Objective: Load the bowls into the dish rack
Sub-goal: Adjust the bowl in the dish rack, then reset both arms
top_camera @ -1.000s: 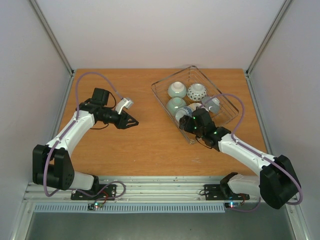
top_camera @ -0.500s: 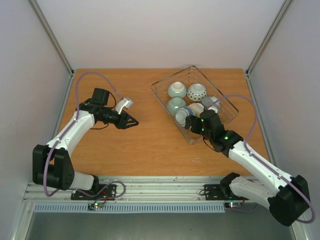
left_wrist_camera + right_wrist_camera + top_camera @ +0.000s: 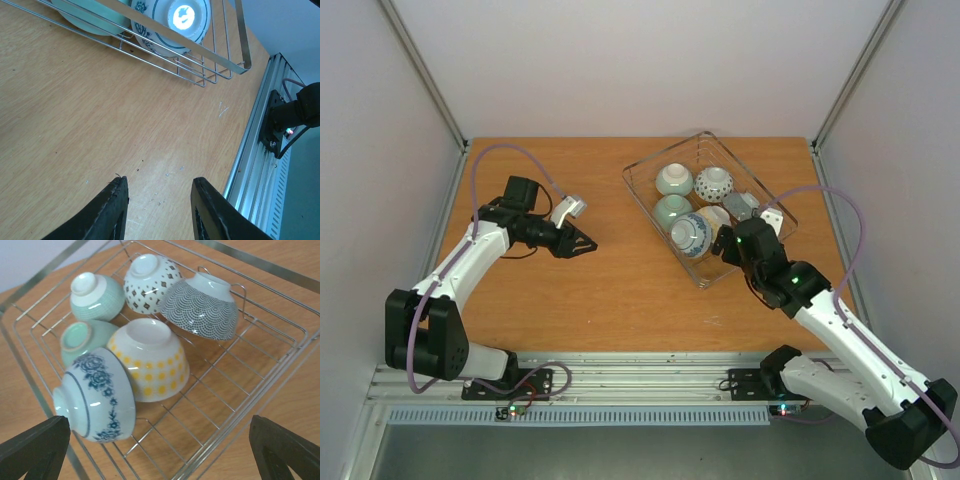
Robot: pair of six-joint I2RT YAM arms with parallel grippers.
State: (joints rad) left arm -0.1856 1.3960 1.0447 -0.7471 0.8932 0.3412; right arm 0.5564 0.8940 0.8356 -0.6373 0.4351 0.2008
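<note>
Bowls first: six by my count, and every one lay inside the dish rack, none out on the table. The right gripper hung just over the rack's near end, jaws flung wide, nothing between them. Empty-handed, that one.

Right below it, closest of all, the blue-flowered bowl lay tipped on its side, leaning into the yellow-dotted bowl. Beyond that pair sat two celadon bowls. At the far end the diamond-patterned bowl touched the scale-patterned bowl. Packed tight, the whole lot, ceramic against ceramic.

Further out, across the wood and well apart from the rack, the left gripper hovered well above bare tabletop. Its fingers were parted a little and gripped nothing.

So the loading looked finished, and the danger was all in the exit. That flowered bowl was not seated between tines as far as I could tell. It rested on its curve, propped by its neighbour. A finger clipping it on the way up could set it rolling against the near wall of the rack, or knock the yellow one into the celadon behind.

The wire rim was close under the open jaws too. Catch a fingertip on it and the light rack could lift or skid, and with the bowls touching, one jolt would rattle through all six. A straight, clear rise looked the safe call.
</note>
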